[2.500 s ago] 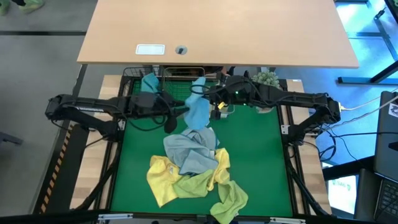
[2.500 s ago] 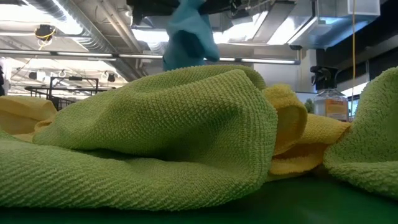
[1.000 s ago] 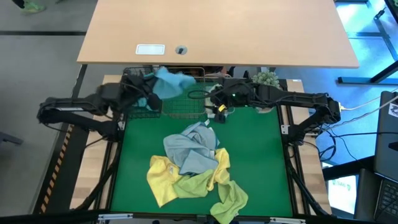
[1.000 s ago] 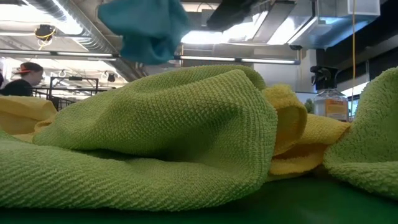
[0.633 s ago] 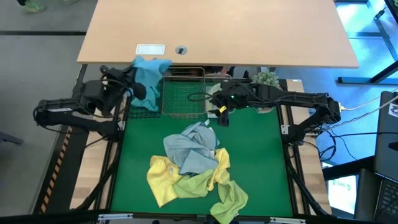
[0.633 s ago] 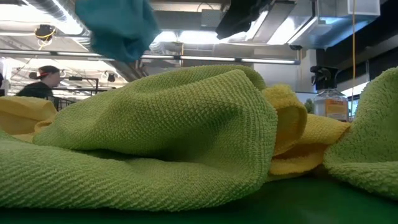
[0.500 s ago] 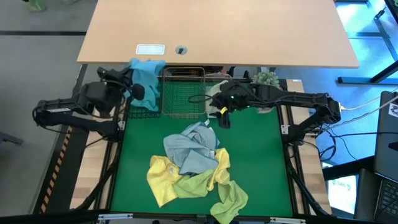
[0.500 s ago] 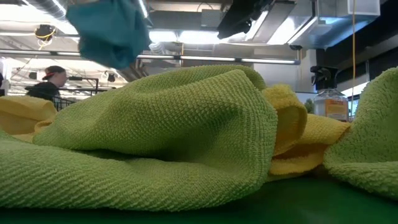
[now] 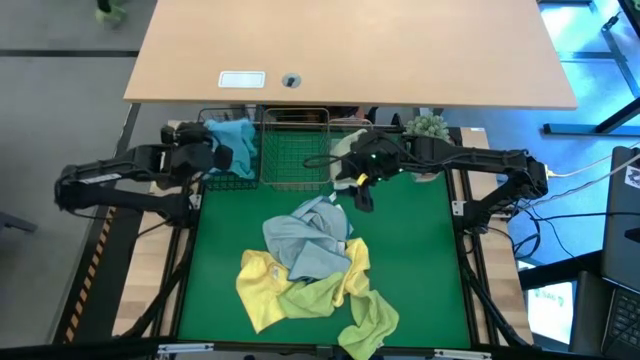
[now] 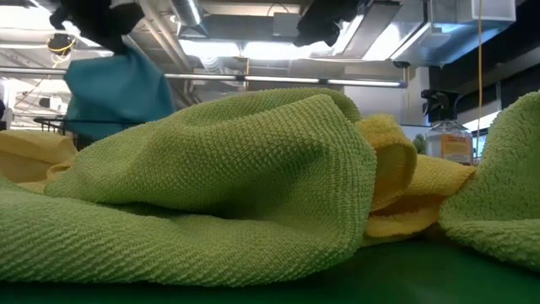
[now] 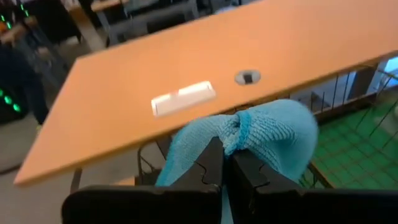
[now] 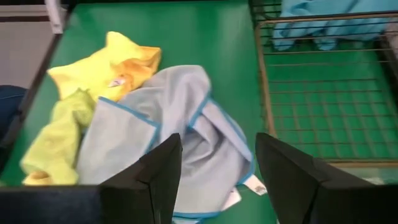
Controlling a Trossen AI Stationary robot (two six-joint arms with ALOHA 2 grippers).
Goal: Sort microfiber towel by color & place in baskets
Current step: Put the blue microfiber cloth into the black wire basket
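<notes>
My left gripper (image 9: pixel 218 155) is shut on a teal-blue towel (image 9: pixel 234 138) over the black wire basket (image 9: pixel 205 124) at the table's far left. The towel also shows in the low view (image 10: pixel 118 100). The silver wire basket (image 9: pixel 295 150) stands beside it. My right gripper (image 9: pixel 363 192) is open and empty above the green mat, just beyond the pile: a blue-grey towel (image 12: pixel 168 130), a yellow towel (image 9: pixel 262 280) and a pale green towel (image 10: pixel 228 186). I cannot make out the clear basket. My left gripper pinches a bunched-up fold of the teal-blue towel (image 11: pixel 235 132) between its two fingertips (image 11: pixel 214 158). The fingers point toward the table's far edge. The towel hangs slack below the gripper over the black basket. The green towel in front hides its lower end in the low view.
A wooden desk (image 9: pixel 350 50) stands beyond the far edge. A small potted plant (image 9: pixel 428 126) sits at the far right corner, and a spray bottle (image 10: pixel 445 127) shows behind the pile. Bare green mat (image 9: pixel 420 260) lies right of the pile.
My left gripper has carried the teal-blue towel toward the table's left edge, from above the silver basket to above the black one. My right gripper has shifted slightly toward the pile and opened.
</notes>
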